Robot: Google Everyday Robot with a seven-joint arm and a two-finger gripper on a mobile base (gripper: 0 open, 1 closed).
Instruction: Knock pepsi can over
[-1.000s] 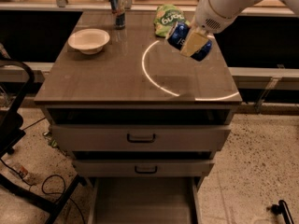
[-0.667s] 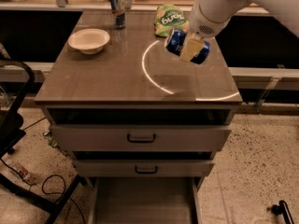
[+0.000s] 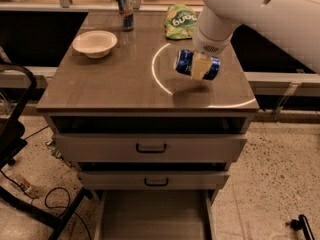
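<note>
Claw: the claw [image 3: 201,67] hangs over the right half of the bench [image 3: 110,86], at the end of the white arm [image 3: 250,14] that comes in from the far right. It is closed around the middle of the pepsi can [image 3: 184,62], with one pale finger [image 3: 200,70] lying across the can's near face.
Pepsi can: held clear of the bench top, with its shadow on the wood just below it.
Long axis: almost level, running left to right, the right end a little lower. I cannot tell which end is the top.
Key relation: the can is inside the claw, not beside it, so the bench lies straight down from both.
Step, as I judge it: lower the can and let go so that it rests on its side.
Risk: a can on its side may roll toward the near or right edge.
Other things: a bowl [image 3: 95,43] at far left, a slim can [image 3: 125,11] at the far edge and a green bag [image 3: 181,21], all well apart from the claw.
</note>
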